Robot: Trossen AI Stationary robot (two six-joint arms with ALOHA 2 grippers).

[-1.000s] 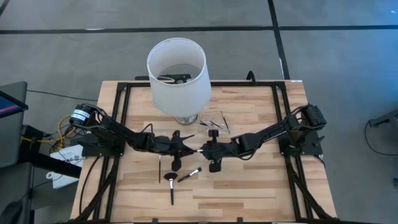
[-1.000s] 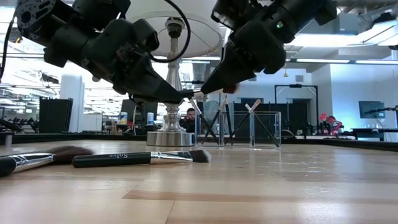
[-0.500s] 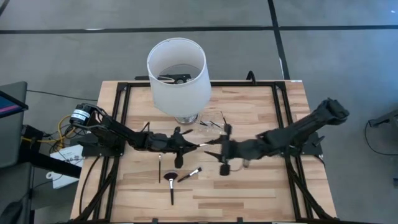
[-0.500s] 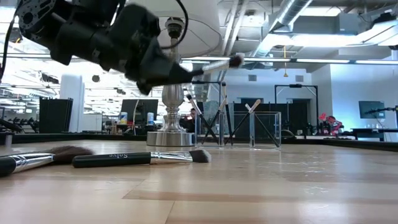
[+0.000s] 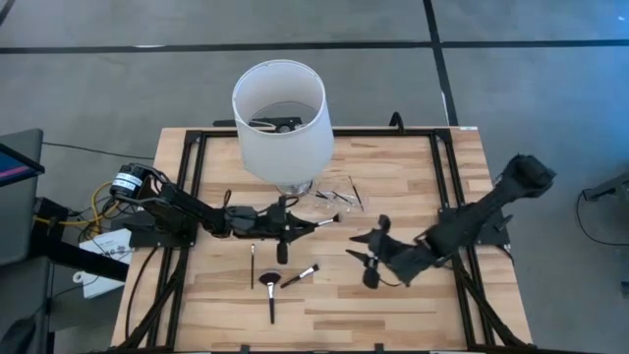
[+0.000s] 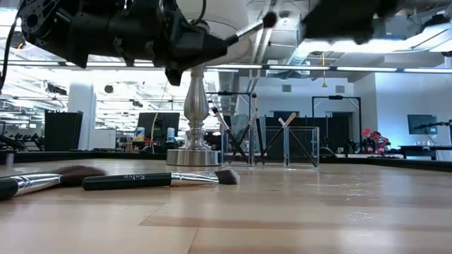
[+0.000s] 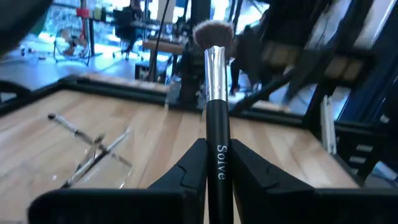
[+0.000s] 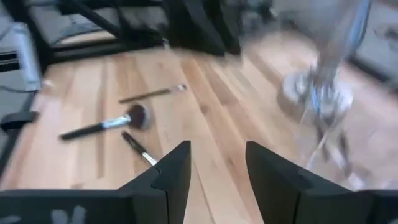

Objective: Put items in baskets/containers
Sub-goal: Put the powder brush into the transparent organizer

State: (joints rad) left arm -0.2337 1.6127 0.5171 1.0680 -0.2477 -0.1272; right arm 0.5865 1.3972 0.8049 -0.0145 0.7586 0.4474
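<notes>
A second ago both grippers met over the middle of the table point(image 5: 393, 167), nose to nose at one brush. Now the right gripper point(image 5: 371, 258) has let go and moved back toward its own side. Its fingers point(image 8: 173, 168) are spread apart and hold nothing.

The left gripper point(image 5: 285, 227) has the brush point(image 7: 214, 124) by itself now. Its fingers point(image 7: 189, 171) squeeze the black handle, and the soft tip sticks out past them, up in the air above the table.

A tall white lamp point(image 5: 280, 118) stands at the back, near the left gripper. Right beside the lamp's foot sits the clear tray point(image 6: 272, 146). Some brushes lean inside it, but I cannot count them.

Three more brushes lie flat on the wood in front of the left gripper: a thin one point(image 5: 253, 264), one with a round fluffy head point(image 5: 270, 295), and one lying slanted point(image 5: 300, 274). Behind the table the room is full of desks and screens.
</notes>
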